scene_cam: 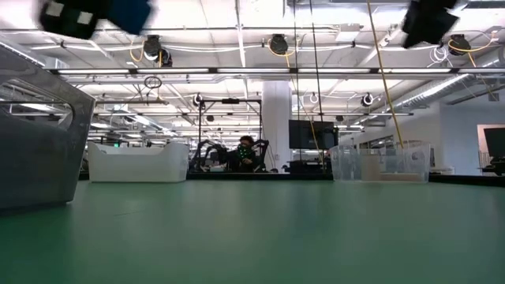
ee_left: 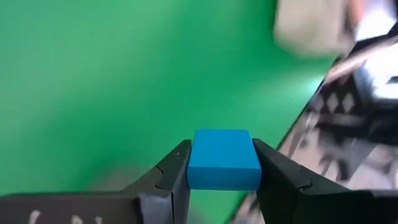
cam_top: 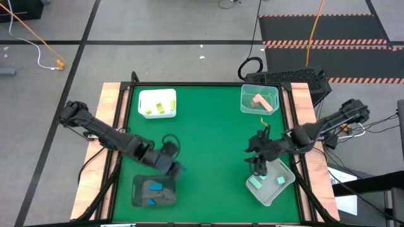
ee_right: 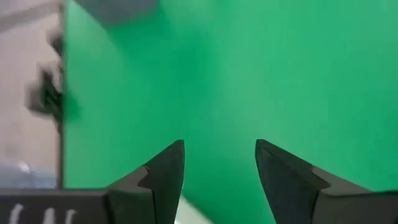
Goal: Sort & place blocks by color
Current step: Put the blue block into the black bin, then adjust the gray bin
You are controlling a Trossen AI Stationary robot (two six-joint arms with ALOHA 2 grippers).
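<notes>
My left gripper (cam_top: 175,169) is shut on a blue block (ee_left: 222,158) above the near left of the green table, just beyond the dark tray (cam_top: 153,191), which holds two blue blocks (cam_top: 154,187). My right gripper (ee_right: 219,163) is open and empty, above the clear near-right tray (cam_top: 271,183) that holds mint green blocks (cam_top: 279,180). Lime blocks (cam_top: 158,106) lie in the white far-left tray (cam_top: 157,103). Salmon pink blocks (cam_top: 262,102) lie in the clear far-right tray (cam_top: 259,99). My left gripper pinches the blue block by two opposite side faces (ee_left: 189,163) between its two fingers. The block sits level between the fingertips, lifted clear of the table.
The table has raised wooden side rails (cam_top: 113,107). In the low view the dark tray wall (scene_cam: 39,142) stands at the left, the white tray (scene_cam: 138,162) and the clear tray (scene_cam: 383,162) farther back. The middle of the green mat (cam_top: 208,145) is bare.
</notes>
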